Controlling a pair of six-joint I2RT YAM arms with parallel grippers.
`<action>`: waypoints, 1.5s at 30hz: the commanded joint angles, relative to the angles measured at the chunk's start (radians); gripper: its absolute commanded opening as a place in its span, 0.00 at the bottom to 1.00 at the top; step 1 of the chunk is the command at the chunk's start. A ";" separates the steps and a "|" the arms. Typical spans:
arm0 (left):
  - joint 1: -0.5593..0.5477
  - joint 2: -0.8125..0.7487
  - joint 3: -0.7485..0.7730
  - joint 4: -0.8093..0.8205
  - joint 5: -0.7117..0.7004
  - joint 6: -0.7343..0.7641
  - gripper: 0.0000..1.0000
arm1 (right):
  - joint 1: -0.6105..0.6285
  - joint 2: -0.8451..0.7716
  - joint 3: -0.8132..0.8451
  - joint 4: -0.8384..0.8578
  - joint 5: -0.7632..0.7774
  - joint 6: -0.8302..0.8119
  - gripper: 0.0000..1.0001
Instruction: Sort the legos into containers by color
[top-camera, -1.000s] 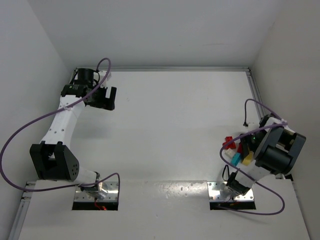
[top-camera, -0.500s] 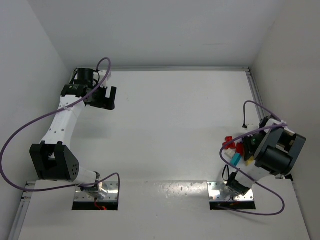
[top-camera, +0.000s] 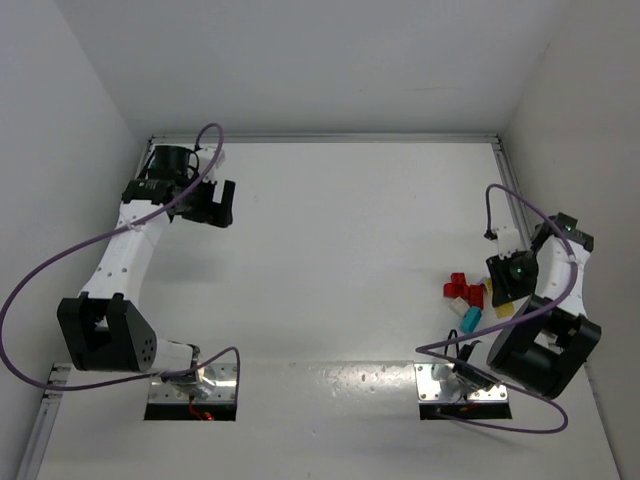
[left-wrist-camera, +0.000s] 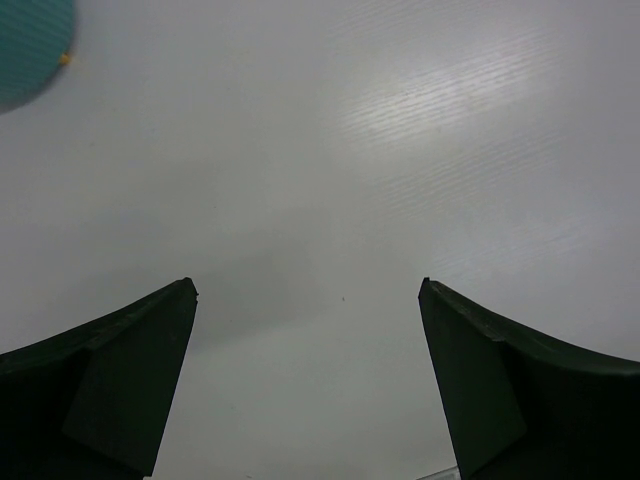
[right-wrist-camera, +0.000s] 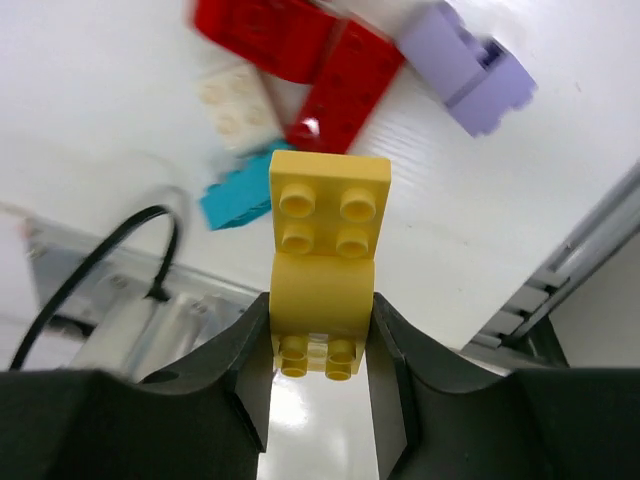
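My right gripper (right-wrist-camera: 320, 312) is shut on a yellow lego (right-wrist-camera: 328, 250) and holds it above the table; in the top view the gripper (top-camera: 503, 300) is at the right side. Below it lie two red legos (right-wrist-camera: 300, 55), a purple lego (right-wrist-camera: 470, 65), a cyan lego (right-wrist-camera: 235, 200) and a cream one (right-wrist-camera: 235, 100). The top view shows the red legos (top-camera: 460, 291) and the cyan one (top-camera: 470, 320). My left gripper (left-wrist-camera: 308, 295) is open and empty at the far left (top-camera: 213, 205). An edge of the teal bowl (left-wrist-camera: 25, 45) shows in the left wrist view; it is hidden in the top view.
A metal rail (top-camera: 508, 190) runs along the table's right edge, close to the lego pile. The right arm's base plate (top-camera: 462, 385) and its purple cable (top-camera: 450, 345) lie just near of the pile. White walls enclose the table on three sides.
The right wrist has risen off the pile with the yellow lego in its jaws, uncovering the red legos. The left gripper has shifted only slightly.
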 joint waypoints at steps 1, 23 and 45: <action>-0.009 -0.091 -0.027 0.038 0.108 0.050 1.00 | 0.035 0.027 0.113 -0.194 -0.191 -0.120 0.00; -0.051 -0.436 -0.337 0.302 0.724 0.051 0.88 | 0.853 0.584 0.760 -0.316 -0.834 0.079 0.00; -0.310 -0.263 -0.443 0.976 0.866 -0.689 0.94 | 1.167 0.655 0.895 -0.296 -1.093 0.128 0.00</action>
